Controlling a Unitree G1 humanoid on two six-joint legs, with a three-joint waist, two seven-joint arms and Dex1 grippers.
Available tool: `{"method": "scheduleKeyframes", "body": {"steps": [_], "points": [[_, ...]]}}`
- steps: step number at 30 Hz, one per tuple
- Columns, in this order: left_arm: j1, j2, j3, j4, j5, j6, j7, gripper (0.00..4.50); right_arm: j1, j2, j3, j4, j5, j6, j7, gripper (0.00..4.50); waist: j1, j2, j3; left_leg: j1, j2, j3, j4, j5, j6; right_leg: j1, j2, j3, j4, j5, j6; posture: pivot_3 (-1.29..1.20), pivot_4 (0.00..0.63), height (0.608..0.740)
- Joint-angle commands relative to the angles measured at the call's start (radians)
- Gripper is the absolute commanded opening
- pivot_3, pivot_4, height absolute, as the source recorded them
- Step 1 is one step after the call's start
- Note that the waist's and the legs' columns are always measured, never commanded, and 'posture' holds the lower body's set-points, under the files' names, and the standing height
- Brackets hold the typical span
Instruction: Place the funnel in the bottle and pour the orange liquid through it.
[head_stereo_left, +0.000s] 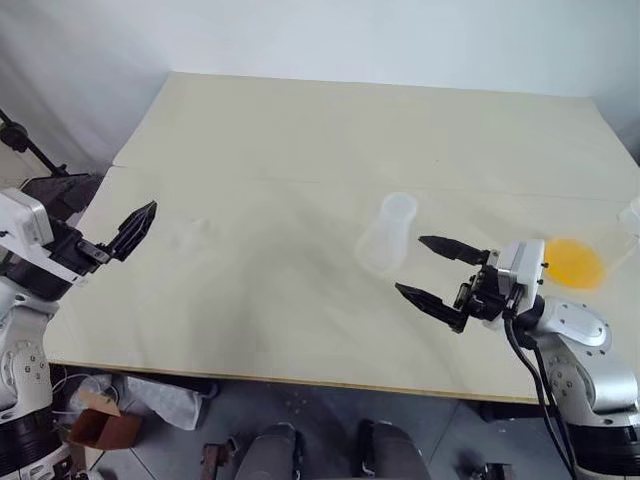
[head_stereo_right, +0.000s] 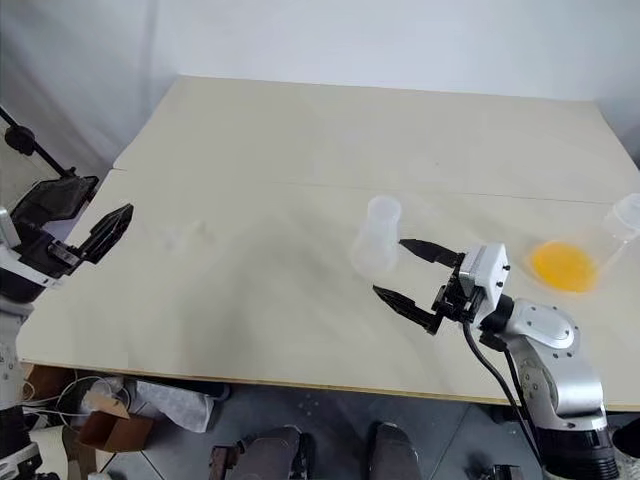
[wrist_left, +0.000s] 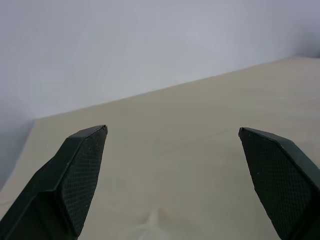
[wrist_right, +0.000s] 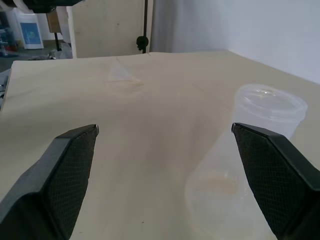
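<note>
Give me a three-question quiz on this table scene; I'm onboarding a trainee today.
1. True or false: the funnel already sits in the bottle.
2. Which gripper is nearer the bottle: A) left gripper, B) right gripper?
3. Fill in: the orange liquid lies on the robot's ____ side of the bottle.

Key
1. False: the funnel stands alone on the table, toward the left gripper.
2. B: its open jaws point at the bottle, holding nothing.
3. Right.

Head cams: high, looking fwd + down over my desk (head_stereo_left: 300, 130), both share it whole. Wrist cams: low, close, skimming desk toward far edges.
</note>
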Motion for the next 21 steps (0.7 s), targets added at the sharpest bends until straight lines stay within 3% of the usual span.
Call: {"method": "scheduleKeyframes", "body": {"steps": [1, 9, 17, 20, 21], "points": [[-0.086, -0.022, -0.117, 0.009, 0.018, -0.028, -0.012, 4.47, -0.021, 0.002, -0.001, 0.011, -0.002, -0.016, 0.015, 4.50, 0.003, 0.000, 0.000, 0.000, 0.000, 0.000, 0.000, 0.000, 0.000, 0.000, 0.001, -0.001, 0.000, 0.000, 0.000, 0.00, 0.150, 0.740], [-0.416, -0.112, -0.356, 0.284, 0.171, -0.278, -0.099, 4.47, 0.036, -0.010, -0.045, -0.036, -0.005, -0.013, -0.029, 4.50, 0.001, 0.000, 0.000, -0.002, -0.001, 0.003, 0.000, 0.000, 0.001, -0.002, 0.004, -0.007, 0.001, 0.000, 0.000, 0.00, 0.150, 0.740], [-0.645, -0.028, -0.479, 0.651, 0.328, -0.600, -0.320, 4.47, 0.079, -0.002, -0.053, -0.078, -0.009, -0.013, -0.070, 4.50, -0.002, 0.000, 0.000, -0.002, 0.000, 0.008, 0.000, 0.000, 0.001, -0.007, 0.005, -0.007, 0.006, 0.000, 0.000, 0.00, 0.150, 0.740], [-0.696, 0.015, -0.481, 0.753, 0.327, -0.576, -0.373, 4.47, 0.084, -0.001, -0.052, -0.082, -0.013, -0.018, -0.074, 4.50, -0.002, 0.000, 0.000, -0.003, -0.001, 0.009, 0.000, 0.001, 0.001, -0.007, 0.004, -0.007, 0.006, 0.000, 0.000, 0.00, 0.150, 0.740], [-0.690, 0.030, -0.472, 0.753, 0.295, -0.486, -0.393, 4.47, 0.085, 0.000, -0.054, -0.083, -0.013, -0.020, -0.078, 4.50, -0.002, 0.000, 0.000, -0.003, -0.001, 0.009, 0.000, 0.001, 0.001, -0.007, 0.004, -0.007, 0.006, 0.000, 0.000, 0.00, 0.150, 0.740]]}}
